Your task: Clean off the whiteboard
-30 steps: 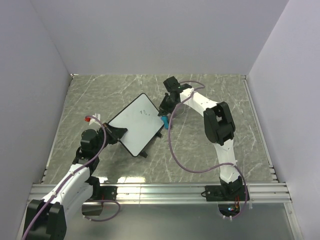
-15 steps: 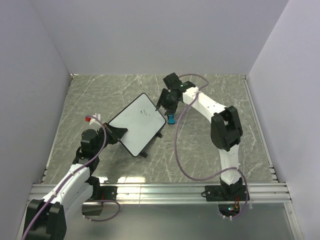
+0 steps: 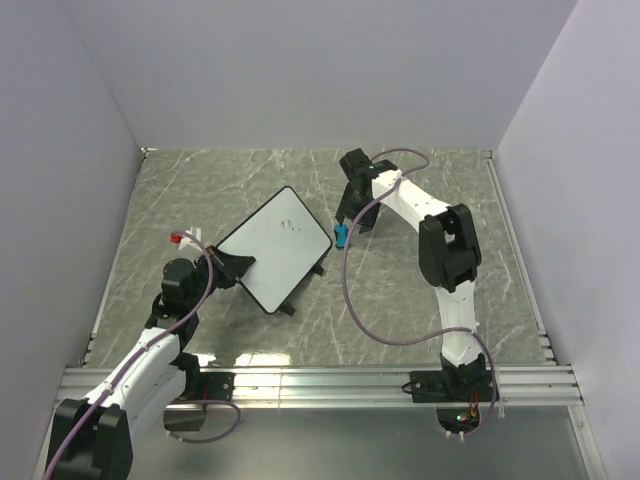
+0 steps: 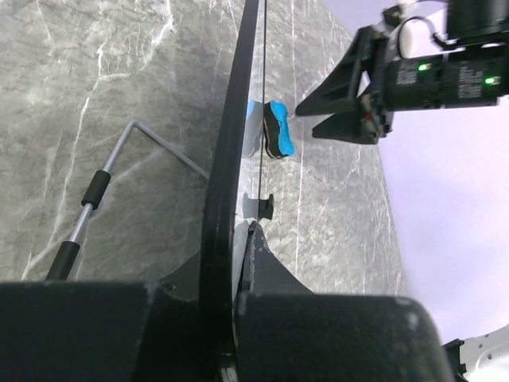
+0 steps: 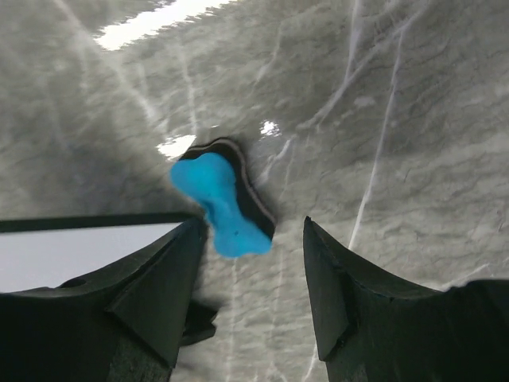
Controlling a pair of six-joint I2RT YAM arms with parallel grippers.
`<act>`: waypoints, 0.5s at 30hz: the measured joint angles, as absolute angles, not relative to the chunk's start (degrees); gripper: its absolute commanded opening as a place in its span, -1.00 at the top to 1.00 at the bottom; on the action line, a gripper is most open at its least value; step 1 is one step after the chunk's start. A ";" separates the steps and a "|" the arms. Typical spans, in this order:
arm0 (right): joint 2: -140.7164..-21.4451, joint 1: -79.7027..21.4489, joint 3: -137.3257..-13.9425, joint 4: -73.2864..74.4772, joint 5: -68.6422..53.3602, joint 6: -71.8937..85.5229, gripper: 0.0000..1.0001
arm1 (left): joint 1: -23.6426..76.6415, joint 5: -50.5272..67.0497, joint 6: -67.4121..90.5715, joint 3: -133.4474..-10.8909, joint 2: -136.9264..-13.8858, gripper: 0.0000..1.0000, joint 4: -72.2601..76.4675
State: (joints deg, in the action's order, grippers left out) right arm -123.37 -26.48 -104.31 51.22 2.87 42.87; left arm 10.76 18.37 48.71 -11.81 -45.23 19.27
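Observation:
The whiteboard [image 3: 268,252] stands tilted at mid-table, with a few small black marks [image 3: 290,226] near its far corner. My left gripper [image 3: 232,268] is shut on its near-left edge; the left wrist view shows the black frame [image 4: 229,175] edge-on between the jaws [image 4: 238,239]. A small blue eraser [image 3: 341,236] rests on the table just off the board's right corner. My right gripper [image 3: 350,216] hovers close over it, open, the eraser [image 5: 223,203] lying just ahead of the spread fingers [image 5: 253,231] and touching neither. The board's white face [image 5: 79,253] shows at left.
A small red object [image 3: 180,239] lies at the left, beyond my left arm. A wire stand [image 4: 147,143] with a black sleeve juts from behind the board. Grey walls close in the marble table [image 3: 430,290] on three sides.
My right gripper opened, and the blue eraser now sits on the table by the board. The gripper then shifted a little right. The left arm and board stayed put.

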 measured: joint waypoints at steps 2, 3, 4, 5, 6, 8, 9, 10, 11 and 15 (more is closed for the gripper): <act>-124.79 -26.48 -104.53 51.77 3.33 42.26 -0.24 | 10.76 18.37 48.71 -11.81 -45.21 0.99 19.25; -125.12 -26.48 -104.55 52.05 3.49 42.04 -0.24 | 10.76 18.37 48.71 -11.81 -45.21 0.99 19.25; -125.38 -26.48 -104.57 52.21 3.55 41.82 -0.24 | 10.76 18.37 48.71 -11.81 -45.21 0.99 19.25; -125.58 -26.48 -104.57 52.29 3.68 41.58 -0.24 | 10.76 18.37 48.71 -11.81 -45.21 0.99 19.25; -125.73 -26.48 -104.57 52.31 3.70 41.39 -0.24 | 10.76 18.37 48.71 -11.81 -45.21 0.99 19.25; -125.86 -26.48 -104.57 52.29 3.68 40.99 -0.24 | 10.76 18.37 48.71 -11.81 -45.21 0.99 19.25; -125.89 -26.50 -104.57 52.29 3.68 40.77 -0.24 | 10.76 18.37 48.71 -11.81 -45.21 0.99 19.25; -125.89 -26.57 -104.57 52.27 3.68 40.64 -0.24 | 10.76 18.37 48.71 -11.81 -45.21 0.99 19.25; -125.89 -26.65 -104.57 52.23 3.66 40.49 -0.24 | 10.76 18.37 48.71 -11.81 -45.21 0.99 19.27; -125.89 -27.00 -104.57 51.99 3.57 39.46 -0.23 | 10.76 18.37 48.71 -11.81 -45.21 0.99 19.27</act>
